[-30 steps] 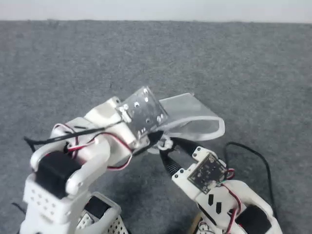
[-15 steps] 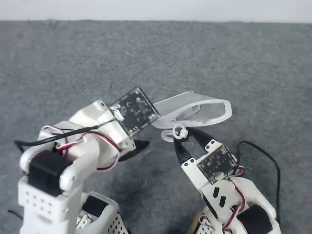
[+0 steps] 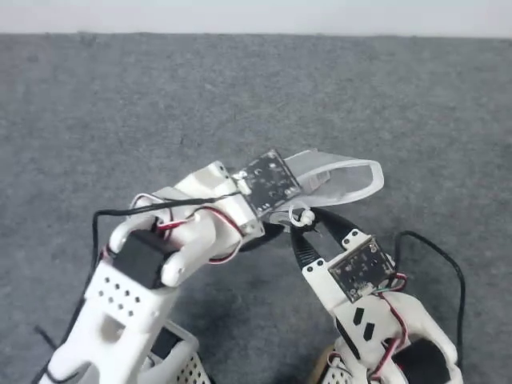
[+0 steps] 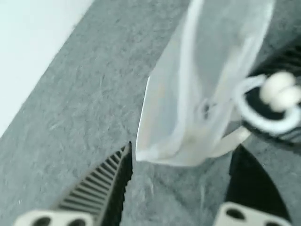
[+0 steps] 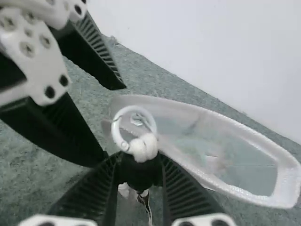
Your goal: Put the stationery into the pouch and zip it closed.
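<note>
- Since closing a zip needs the slider drawn along while the fabric is held back, the right gripper (image 5: 139, 162) was clenched on the pull ring (image 5: 134, 126), with its white bead (image 5: 143, 147) just above the jaws.
- The left gripper (image 4: 183, 157) stood released, its ridged black jaws straddling the pouch's near end, likely ready to brace it.
- The pouch (image 3: 340, 180) hung above the grey, felt-like table (image 3: 120, 104); it was frosted soft plastic, flat, with its rim gaping and its contents indistinct.
</note>
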